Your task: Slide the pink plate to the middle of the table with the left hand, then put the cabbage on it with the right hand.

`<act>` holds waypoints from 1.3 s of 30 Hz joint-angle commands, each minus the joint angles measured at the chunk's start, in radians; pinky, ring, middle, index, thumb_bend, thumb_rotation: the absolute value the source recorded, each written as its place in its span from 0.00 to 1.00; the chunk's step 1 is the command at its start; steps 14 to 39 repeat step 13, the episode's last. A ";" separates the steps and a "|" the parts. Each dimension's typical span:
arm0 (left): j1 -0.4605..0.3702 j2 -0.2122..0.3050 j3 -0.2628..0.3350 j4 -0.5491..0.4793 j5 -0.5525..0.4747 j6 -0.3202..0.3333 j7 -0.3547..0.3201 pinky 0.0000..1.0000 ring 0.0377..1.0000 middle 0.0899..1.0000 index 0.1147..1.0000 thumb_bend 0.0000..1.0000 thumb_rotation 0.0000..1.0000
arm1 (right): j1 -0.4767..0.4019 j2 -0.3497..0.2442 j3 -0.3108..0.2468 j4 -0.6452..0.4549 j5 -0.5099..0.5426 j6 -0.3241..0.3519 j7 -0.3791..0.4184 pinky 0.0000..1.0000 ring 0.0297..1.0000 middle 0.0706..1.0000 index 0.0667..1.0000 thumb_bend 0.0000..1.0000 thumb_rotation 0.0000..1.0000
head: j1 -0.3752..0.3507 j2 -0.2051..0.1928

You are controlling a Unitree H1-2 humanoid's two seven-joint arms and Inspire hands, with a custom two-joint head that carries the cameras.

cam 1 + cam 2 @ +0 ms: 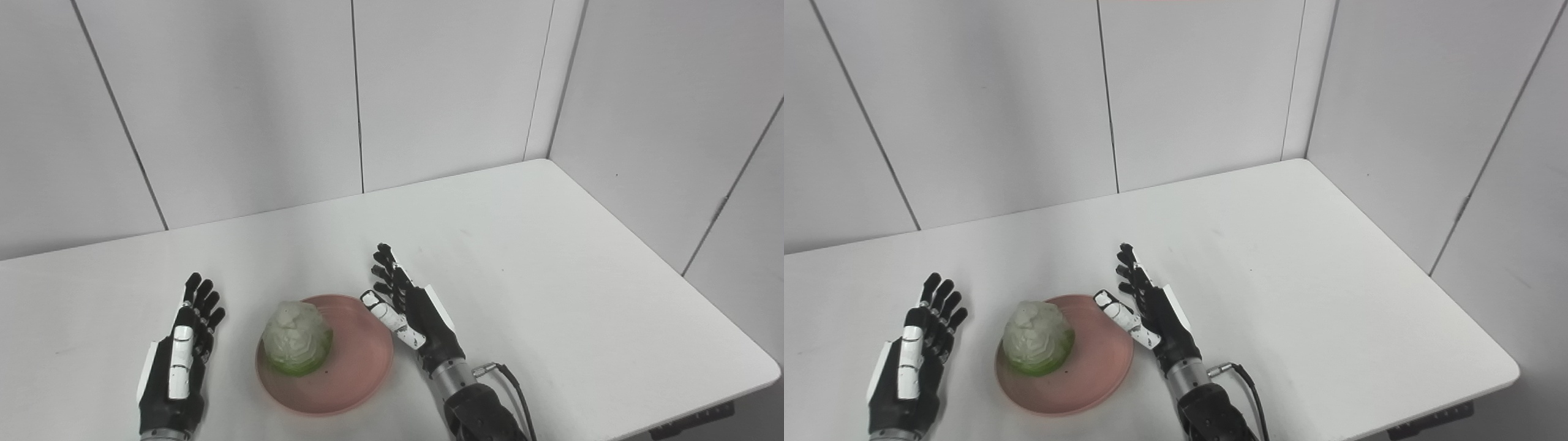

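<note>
now cabbage sits on pink plate — both hands spread.

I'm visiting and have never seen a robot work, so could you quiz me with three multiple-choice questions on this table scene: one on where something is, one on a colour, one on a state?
1. Where is the cabbage?
A. on the plate's left part
B. on the bare table
C. in the right hand

2. What colour is the plate?
A. blue
B. pink
C. yellow

3. How are the hands?
A. both open, empty
B. both holding the plate
C. left holding the cabbage

Answers:
1 A: the cabbage sits on the pink plate, left of centre.
2 B: its rim shows pink.
3 A: the left hand and right hand flank it, fingers spread.
</note>
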State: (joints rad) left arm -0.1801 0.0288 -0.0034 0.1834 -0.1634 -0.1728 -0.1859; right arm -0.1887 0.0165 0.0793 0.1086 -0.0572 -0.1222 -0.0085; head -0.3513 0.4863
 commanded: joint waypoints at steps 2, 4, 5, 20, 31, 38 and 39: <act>0.048 -0.009 0.001 0.048 0.020 -0.026 0.020 0.95 0.98 0.99 0.99 0.73 0.95 | -0.013 -0.007 -0.010 -0.011 0.038 -0.033 0.025 0.93 0.96 0.98 0.99 0.66 0.77 | 0.017 -0.001; 0.046 -0.009 -0.005 0.048 0.019 -0.022 0.011 0.97 0.99 1.00 1.00 0.75 0.95 | -0.015 -0.009 -0.015 -0.011 0.051 -0.031 0.030 0.96 0.97 0.98 0.99 0.67 0.78 | 0.026 0.000; 0.045 -0.008 -0.007 0.048 0.017 -0.019 0.008 0.98 1.00 1.00 1.00 0.75 0.95 | -0.015 -0.010 -0.017 -0.012 0.054 -0.029 0.032 0.96 0.97 0.98 0.99 0.67 0.78 | 0.026 0.000; 0.070 -0.037 -0.034 -0.025 0.039 0.035 0.032 1.00 0.99 1.00 0.99 0.71 0.97 | 0.002 -0.036 -0.038 -0.058 0.086 -0.020 0.051 1.00 1.00 1.00 1.00 0.60 0.92 | 0.150 0.027; 0.070 -0.037 -0.034 -0.025 0.039 0.035 0.032 1.00 0.99 1.00 0.99 0.71 0.97 | 0.002 -0.036 -0.038 -0.058 0.086 -0.020 0.051 1.00 1.00 1.00 1.00 0.60 0.92 | 0.150 0.027; 0.070 -0.037 -0.034 -0.025 0.039 0.035 0.032 1.00 0.99 1.00 0.99 0.71 0.97 | 0.002 -0.036 -0.038 -0.058 0.086 -0.020 0.051 1.00 1.00 1.00 1.00 0.60 0.92 | 0.150 0.027; 0.070 -0.037 -0.034 -0.025 0.039 0.035 0.032 1.00 0.99 1.00 0.99 0.71 0.97 | 0.002 -0.036 -0.038 -0.058 0.086 -0.020 0.051 1.00 1.00 1.00 1.00 0.60 0.92 | 0.150 0.027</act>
